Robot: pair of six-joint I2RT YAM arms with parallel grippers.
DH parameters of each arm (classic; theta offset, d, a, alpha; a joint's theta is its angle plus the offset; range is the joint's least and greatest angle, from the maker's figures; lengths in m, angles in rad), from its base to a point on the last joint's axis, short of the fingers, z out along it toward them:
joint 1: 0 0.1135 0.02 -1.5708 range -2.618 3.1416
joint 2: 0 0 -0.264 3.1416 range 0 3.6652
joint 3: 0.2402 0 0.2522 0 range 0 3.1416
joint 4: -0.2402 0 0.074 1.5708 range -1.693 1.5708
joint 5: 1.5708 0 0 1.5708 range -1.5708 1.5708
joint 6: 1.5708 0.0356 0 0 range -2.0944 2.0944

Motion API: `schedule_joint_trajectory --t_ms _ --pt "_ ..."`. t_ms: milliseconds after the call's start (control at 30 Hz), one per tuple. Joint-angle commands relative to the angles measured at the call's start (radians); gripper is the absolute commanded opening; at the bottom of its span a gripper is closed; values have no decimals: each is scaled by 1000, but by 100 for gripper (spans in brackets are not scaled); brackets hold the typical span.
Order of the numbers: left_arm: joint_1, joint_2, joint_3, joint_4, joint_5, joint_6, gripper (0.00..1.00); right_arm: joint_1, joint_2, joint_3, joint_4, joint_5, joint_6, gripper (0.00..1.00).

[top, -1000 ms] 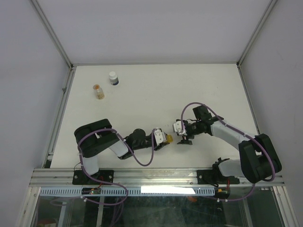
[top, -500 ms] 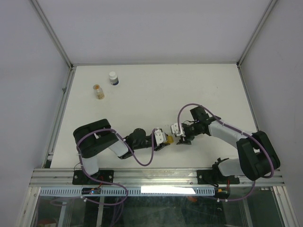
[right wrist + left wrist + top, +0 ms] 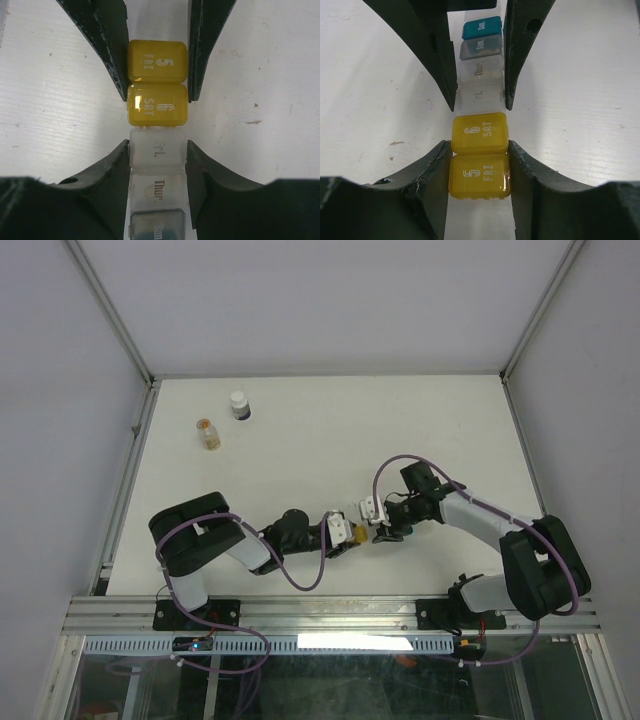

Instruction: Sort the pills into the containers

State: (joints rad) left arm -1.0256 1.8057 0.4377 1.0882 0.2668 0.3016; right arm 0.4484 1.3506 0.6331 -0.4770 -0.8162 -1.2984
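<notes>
The containers [image 3: 480, 132] are a short strip of joined compartments lying on the white table: two yellow ones marked FRI and SAT, then clear ones, a grey one and a teal one [image 3: 481, 27]. My left gripper [image 3: 479, 160] is shut on the yellow FRI end. My right gripper [image 3: 157, 150] is shut on a clear compartment next to the yellow ones [image 3: 157, 105]. A faint pale pill shape shows inside the clear "Thur" compartment [image 3: 146, 189]. In the top view the strip [image 3: 360, 536] lies between the left gripper [image 3: 348, 537] and the right gripper [image 3: 380, 532], which face each other.
A small bottle with orange contents [image 3: 208, 432] and a white-capped dark bottle [image 3: 239, 405] stand at the far left of the table. Metal rails and side walls [image 3: 130, 455] edge the table.
My right gripper has closed on the strip's clear end. The left arm has shifted only slightly.
</notes>
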Motion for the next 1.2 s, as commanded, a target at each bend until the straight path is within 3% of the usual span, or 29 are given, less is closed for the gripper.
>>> schedule_joint_trajectory --t_ms 0,267,467,533,667,733,1033,1167 --pt "5 -47 37 -17 40 48 9 7 13 79 -60 -65 12 15" --pt "5 -64 55 -134 59 89 7 1 103 166 -211 -103 1 13" --pt "5 -67 60 -162 77 94 7 -10 132 182 -205 -99 50 15" --pt "5 -65 63 -169 80 94 7 -15 133 179 -179 -83 82 20" --pt "5 -66 65 -170 87 93 7 -20 121 159 -119 -48 136 41" --pt "6 -66 65 -171 90 91 7 -20 114 154 -97 -39 157 45" --pt "5 -63 65 -179 92 81 7 -43 50 150 -84 -52 186 57" --pt "5 -62 69 -183 94 80 7 -49 34 141 -62 -44 209 57"
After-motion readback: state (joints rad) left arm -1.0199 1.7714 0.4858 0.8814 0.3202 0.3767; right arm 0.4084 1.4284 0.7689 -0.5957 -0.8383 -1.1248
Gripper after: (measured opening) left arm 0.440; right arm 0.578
